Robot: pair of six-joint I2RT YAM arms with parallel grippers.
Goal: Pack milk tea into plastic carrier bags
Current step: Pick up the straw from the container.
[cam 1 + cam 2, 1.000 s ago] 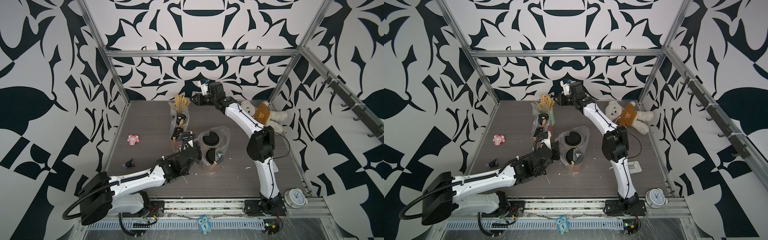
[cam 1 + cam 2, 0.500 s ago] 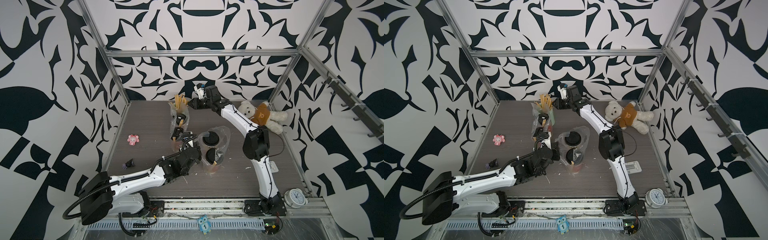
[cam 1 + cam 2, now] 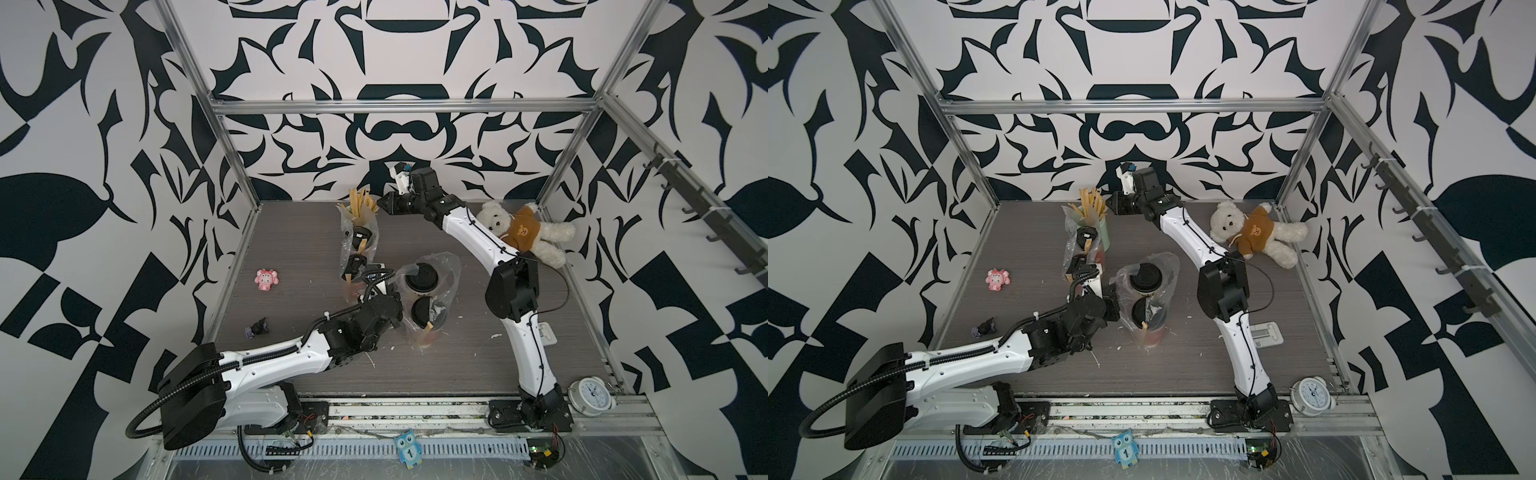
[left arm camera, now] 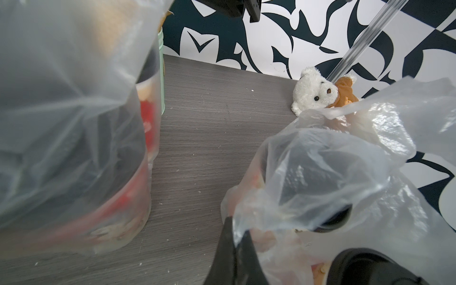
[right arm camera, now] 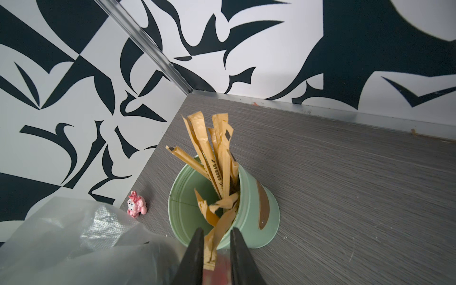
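- Left gripper (image 4: 236,225), pressed together, seemingly pinches film of the centre plastic carrier bag (image 3: 448,266), which holds two milk tea cups (image 3: 422,277).
- Right gripper (image 5: 216,230), narrowly spread, straddles a brown stick (image 5: 211,240) over the mint holder (image 5: 249,197), upper centre.
- Second bag (image 3: 345,224) beside it holds two cups.

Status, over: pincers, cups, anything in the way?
Left pincer shut on near clear plastic carrier bag. Right pincer open around brown paper stick in mint-green holder. All four black-lidded paper cups bagged. Far bag crowds holder.
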